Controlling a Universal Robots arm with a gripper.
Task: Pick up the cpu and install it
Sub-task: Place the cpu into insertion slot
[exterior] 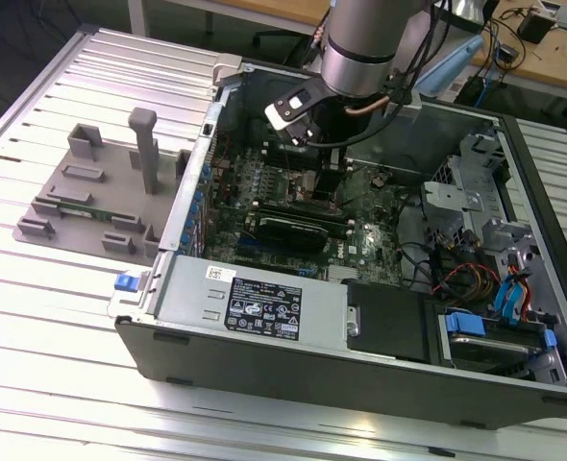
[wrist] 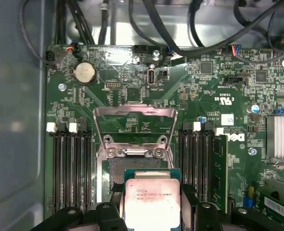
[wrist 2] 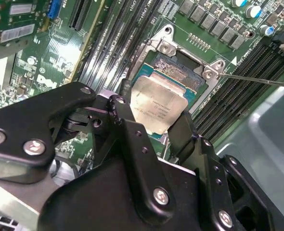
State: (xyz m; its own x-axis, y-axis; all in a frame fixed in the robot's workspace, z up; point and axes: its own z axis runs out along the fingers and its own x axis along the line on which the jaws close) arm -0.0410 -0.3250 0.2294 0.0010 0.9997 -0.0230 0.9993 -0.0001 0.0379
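The gripper (wrist: 152,211) is clamped on the cpu (wrist: 152,197), which sits flat and plate-up. The chip partly overlaps the open socket (wrist: 114,173) (bare contacts show on the load plate (wrist: 135,120) side). In the exterior view the gripper hangs at the case's (exterior: 312,384) twelve o'clock.

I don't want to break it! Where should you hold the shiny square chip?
By its two opposite thin edges, coming from above. The cpu is flat, so only its edges offer a grip; the gripper pinches it that way over the open socket.
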